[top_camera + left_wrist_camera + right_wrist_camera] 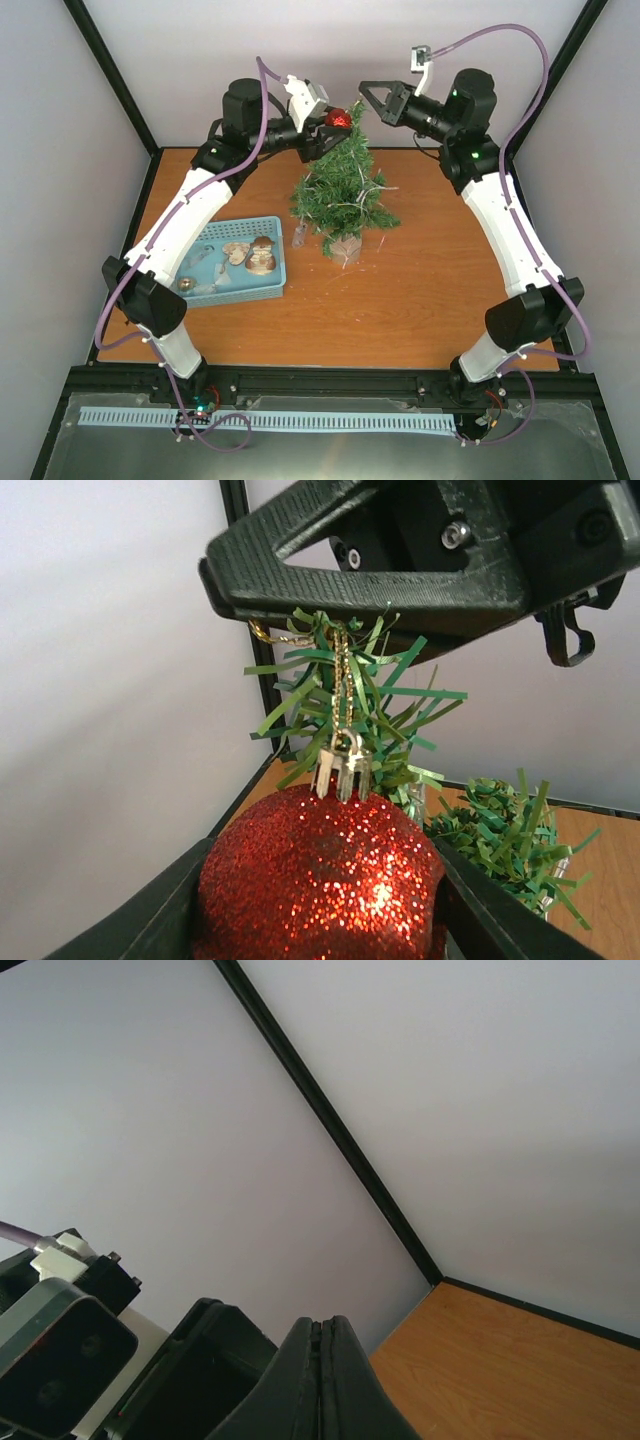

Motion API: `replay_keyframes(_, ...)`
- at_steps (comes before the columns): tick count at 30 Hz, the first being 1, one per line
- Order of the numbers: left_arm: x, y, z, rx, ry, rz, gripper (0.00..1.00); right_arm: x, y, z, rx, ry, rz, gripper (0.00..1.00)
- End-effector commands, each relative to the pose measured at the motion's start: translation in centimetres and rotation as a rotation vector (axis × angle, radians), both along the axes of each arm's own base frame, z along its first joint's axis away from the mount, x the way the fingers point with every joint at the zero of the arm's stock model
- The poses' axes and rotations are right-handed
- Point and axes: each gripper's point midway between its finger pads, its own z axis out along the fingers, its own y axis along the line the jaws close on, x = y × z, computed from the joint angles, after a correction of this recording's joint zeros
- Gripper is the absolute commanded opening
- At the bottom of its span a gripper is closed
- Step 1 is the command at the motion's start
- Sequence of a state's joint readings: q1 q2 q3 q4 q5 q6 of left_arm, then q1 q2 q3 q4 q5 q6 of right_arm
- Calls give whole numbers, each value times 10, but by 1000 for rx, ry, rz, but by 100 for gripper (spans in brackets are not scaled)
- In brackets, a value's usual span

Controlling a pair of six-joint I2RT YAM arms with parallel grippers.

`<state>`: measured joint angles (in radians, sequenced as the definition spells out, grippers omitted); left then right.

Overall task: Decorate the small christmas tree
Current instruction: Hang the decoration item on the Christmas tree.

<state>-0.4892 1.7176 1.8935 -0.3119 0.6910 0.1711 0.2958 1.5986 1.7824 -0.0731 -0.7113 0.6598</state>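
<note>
The small christmas tree (pixel 343 195) stands at the middle of the desk (pixel 430 280). My left end effector (pixel 333 123) grips a red bauble (pixel 320 880) at the treetop, its gold loop (pixel 342 670) among the needles. The right end effector (pixel 321 1360) hovers alongside, pinched shut on nothing. I'd ease the bauble down until the loop seats, then release.

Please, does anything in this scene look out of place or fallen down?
One thing only: a small pale piece lies on the table between the small christmas tree and the blue tray, outside the tray where the ornaments sit. It may have dropped; I cannot tell what it is.
</note>
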Motion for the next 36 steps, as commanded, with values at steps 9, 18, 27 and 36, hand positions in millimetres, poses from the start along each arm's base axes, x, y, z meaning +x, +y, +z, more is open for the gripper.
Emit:
replay_keyframes(9,-20,3,32,-50,-59,-36,40,-40,-13,54,47,-168,4,3)
replay_keyframes(18,-21,2,34,-53,-58,-46,40,-55,-22,60,51,-191,-30,3)
replay_keyframes(27,-22,2,35,-56,-56,-53,40,-38,-18,38,42,-127,-32,3)
replay_keyframes(36,-21,0,36,-54,-56,-59,40,-35,-16,34,51,-97,-21,3)
